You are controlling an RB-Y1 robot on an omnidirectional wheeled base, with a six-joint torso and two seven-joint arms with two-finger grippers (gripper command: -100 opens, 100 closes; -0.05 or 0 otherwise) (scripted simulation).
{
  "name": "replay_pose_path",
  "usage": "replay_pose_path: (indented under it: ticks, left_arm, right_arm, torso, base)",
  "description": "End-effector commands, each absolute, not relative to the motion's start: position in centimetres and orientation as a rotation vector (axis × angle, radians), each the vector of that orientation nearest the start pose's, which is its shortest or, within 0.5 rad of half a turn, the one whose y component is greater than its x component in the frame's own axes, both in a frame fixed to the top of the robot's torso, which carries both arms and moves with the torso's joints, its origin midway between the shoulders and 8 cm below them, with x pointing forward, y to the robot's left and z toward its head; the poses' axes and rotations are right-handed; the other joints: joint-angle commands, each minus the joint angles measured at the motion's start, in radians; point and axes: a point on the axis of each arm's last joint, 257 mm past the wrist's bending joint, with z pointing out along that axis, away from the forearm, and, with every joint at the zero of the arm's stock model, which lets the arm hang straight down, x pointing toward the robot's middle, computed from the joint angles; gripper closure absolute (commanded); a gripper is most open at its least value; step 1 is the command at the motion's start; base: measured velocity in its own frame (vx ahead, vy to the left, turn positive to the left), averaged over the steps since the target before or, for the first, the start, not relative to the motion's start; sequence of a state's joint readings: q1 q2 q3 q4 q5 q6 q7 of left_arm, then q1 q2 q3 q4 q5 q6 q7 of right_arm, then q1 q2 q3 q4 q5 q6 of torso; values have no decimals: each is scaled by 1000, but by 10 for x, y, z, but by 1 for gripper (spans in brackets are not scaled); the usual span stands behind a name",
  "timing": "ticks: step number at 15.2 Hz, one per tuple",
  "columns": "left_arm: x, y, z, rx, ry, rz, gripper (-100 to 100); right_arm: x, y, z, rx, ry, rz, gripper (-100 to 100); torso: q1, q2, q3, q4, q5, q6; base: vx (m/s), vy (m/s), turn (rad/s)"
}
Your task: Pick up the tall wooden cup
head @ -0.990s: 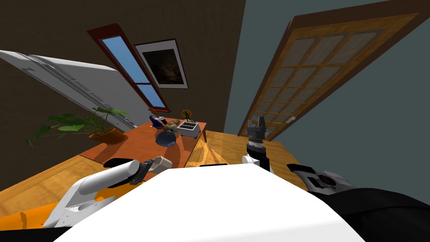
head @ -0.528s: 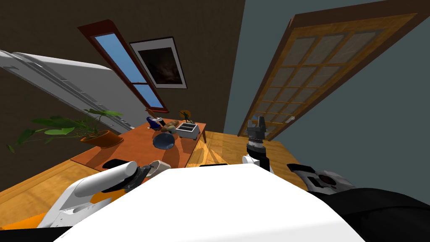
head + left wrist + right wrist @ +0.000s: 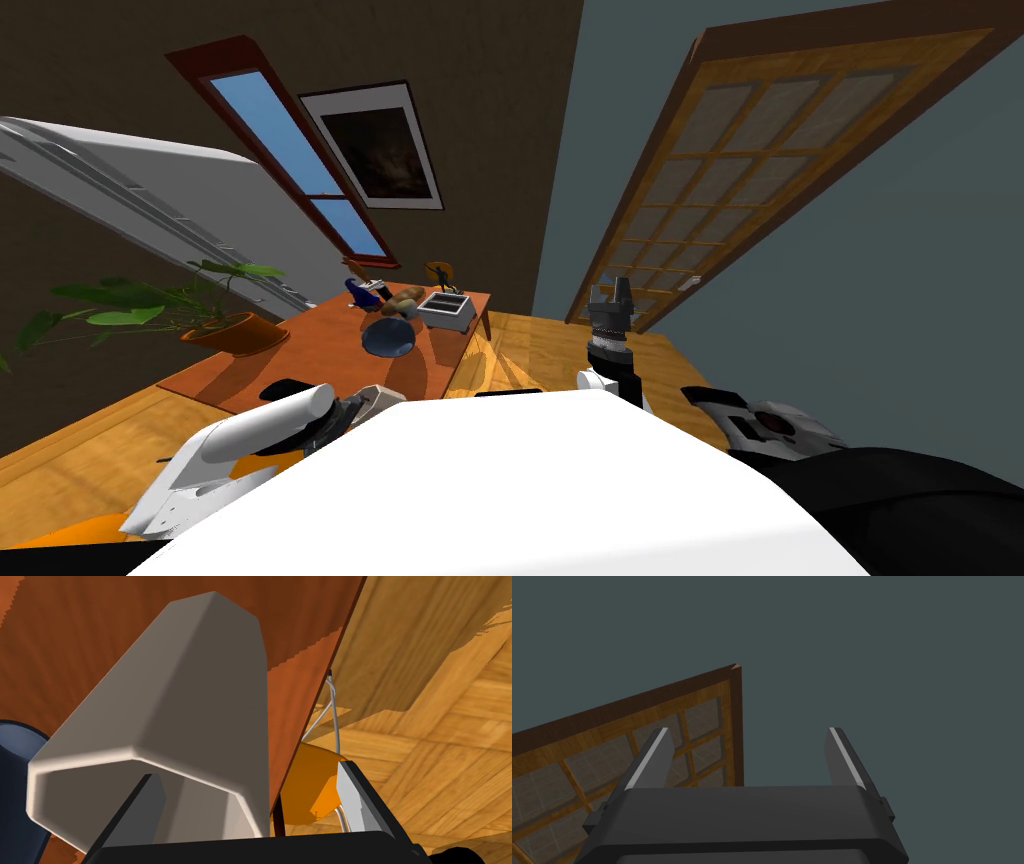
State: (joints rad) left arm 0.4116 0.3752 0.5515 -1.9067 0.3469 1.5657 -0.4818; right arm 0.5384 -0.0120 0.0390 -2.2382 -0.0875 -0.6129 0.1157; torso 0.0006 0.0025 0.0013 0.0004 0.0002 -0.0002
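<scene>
Saw a green leafy plant (image 3: 150,300) in an orange pot (image 3: 232,332) at the left side of the reddish-brown wooden table (image 3: 320,365). Found the tall grey-beige faceted cup (image 3: 378,395) on the table's near edge, its open mouth turned towards the left gripper (image 3: 345,408). Found that gripper spread wide and gripping nothing: one finger (image 3: 142,806) lay across the cup's mouth, the other (image 3: 352,798) stood clear of the cup's wall, past the table's edge. Noted a dark blue round bowl (image 3: 390,338) just behind the cup, further onto the table. Noted a white box-shaped appliance (image 3: 447,311) at the table's far right corner. Saw the right gripper (image 3: 611,290) raised well off the table's right side, above the wooden floor (image 3: 540,350), fingers apart and empty. Beyond it, right of the table, saw a wooden door with glass panes (image 3: 740,170).
</scene>
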Motion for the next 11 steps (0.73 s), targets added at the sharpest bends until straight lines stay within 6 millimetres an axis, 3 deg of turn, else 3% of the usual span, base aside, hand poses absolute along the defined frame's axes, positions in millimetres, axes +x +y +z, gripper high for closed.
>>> replay_pose_path:
  ticks: [1, 2, 6, 9, 11]
  left_arm:
    - [148, 529, -394, -2083, 2048, 198, -100]
    - [148, 529, -395, -2082, 2046, 197, 100]
    - [148, 529, -395, -2083, 2048, 197, 100]
    - [145, 527, -380, -2077, 2053, 198, 100]
    - [146, 529, -381, -2076, 2051, 197, 100]
  right_arm:
    - [330, -281, 14, 643, 568, 1277, 0]
    - [330, -281, 14, 643, 568, 1276, 0]
    - [330, -281, 14, 643, 568, 1277, 0]
    - [330, -281, 14, 643, 568, 1276, 0]
    - [330, -281, 14, 643, 568, 1276, 0]
  torso:
    - [0, 0, 0, 0, 0, 0]
    - [0, 0, 0, 0, 0, 0]
    - [-1, -2, -1, 0, 0, 0]
    - [-2, -3, -1, 0, -1, 0]
    - [-3, -3, -1, 0, -2, 0]
  base:
    - [-17, 9, -8]
    - [-6, 4, -1]
    - [0, 0, 0]
    - [19, -14, 25]
    - [21, -15, 20]
